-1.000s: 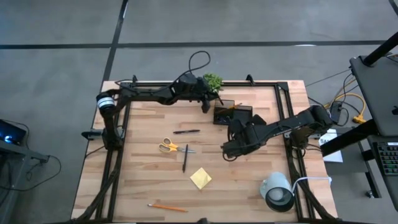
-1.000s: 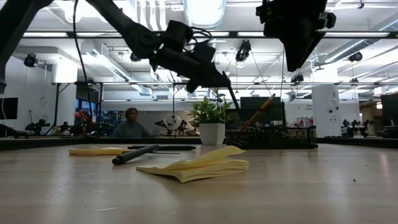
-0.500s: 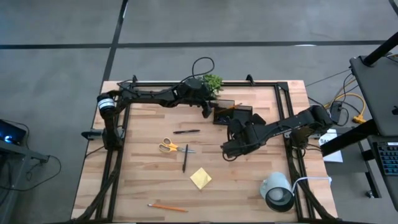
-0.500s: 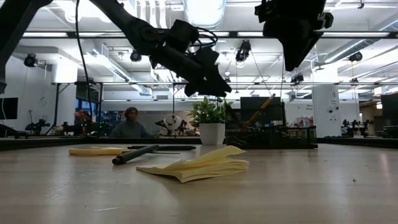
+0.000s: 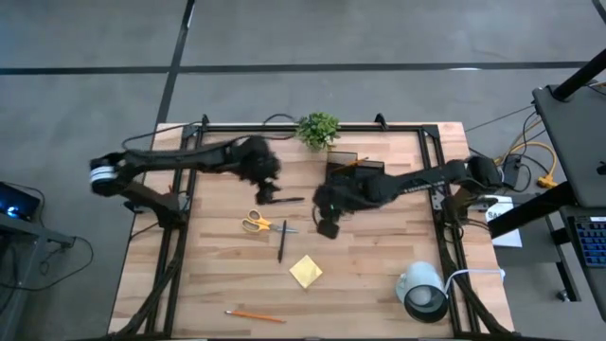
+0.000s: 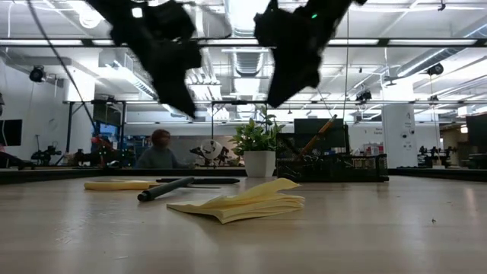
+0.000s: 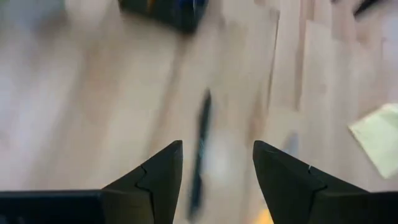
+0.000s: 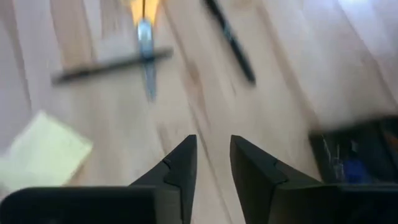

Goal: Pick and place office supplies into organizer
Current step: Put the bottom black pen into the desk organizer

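Wooden worktop (image 5: 379, 265) lay under both arms, and nearest me on it was an orange pencil (image 5: 256, 315), then the sticky-note pad (image 5: 305, 271), then the yellow-handled scissors (image 5: 254, 224) crossing a dark pen (image 5: 281, 241); a second pen (image 5: 284, 200) lay beyond, and farthest stood the organizer (image 5: 355, 171), a pencil leaning in it, beside a small plant (image 5: 318, 128). I judged this the reach for a fresh item: neither gripper carried anything. My left gripper (image 5: 268, 192) hung just at that second pen, fingers a little under half open with the pen between them in the wrist view, so the next move called for a descent and a close across its shaft. My right gripper (image 5: 327, 225) hovered mid-worktop, tilted down, fingers only narrowly parted and empty, near the scissors.
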### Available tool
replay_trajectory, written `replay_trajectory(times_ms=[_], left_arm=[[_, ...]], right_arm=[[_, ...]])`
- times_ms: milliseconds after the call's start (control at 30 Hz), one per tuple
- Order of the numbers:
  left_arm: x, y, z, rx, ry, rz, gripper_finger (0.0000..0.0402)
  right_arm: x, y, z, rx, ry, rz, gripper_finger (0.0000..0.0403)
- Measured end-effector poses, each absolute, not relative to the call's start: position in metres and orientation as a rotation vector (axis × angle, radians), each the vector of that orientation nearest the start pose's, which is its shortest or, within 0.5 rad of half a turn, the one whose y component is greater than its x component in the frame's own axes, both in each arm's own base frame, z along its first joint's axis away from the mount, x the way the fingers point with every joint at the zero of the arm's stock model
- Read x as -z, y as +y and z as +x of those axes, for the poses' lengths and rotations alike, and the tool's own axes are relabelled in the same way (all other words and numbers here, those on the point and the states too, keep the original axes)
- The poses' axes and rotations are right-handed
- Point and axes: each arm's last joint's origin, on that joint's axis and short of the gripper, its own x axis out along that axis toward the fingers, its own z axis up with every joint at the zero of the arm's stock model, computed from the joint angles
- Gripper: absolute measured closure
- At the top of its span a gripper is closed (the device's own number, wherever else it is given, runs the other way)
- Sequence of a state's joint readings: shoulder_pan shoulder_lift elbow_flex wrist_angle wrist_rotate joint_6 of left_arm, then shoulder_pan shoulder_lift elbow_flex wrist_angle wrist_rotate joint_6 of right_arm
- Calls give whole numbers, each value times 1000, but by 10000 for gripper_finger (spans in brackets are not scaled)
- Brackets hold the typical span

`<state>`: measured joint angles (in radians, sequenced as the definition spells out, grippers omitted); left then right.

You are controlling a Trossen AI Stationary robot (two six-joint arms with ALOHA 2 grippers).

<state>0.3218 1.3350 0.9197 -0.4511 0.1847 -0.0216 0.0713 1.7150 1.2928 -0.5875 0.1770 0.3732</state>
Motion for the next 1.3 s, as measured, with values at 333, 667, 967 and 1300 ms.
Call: replay_trajectory(times_ms=[333,667,967,1300], left_arm=[[-199,30,187,-248,572,-678,221],[-184,10,165,-216,561,-807,221],[-191,5,162,-187,526,-851,221],[-211,4,148,-128,391,-873,221]], right_arm=[[-226,-15,410,-57,905,90,327],[-186,-2,455,-406,1231,-311,317],[-181,6,496,-423,1222,-507,319],[-176,16,497,-506,1210,-568,326]])
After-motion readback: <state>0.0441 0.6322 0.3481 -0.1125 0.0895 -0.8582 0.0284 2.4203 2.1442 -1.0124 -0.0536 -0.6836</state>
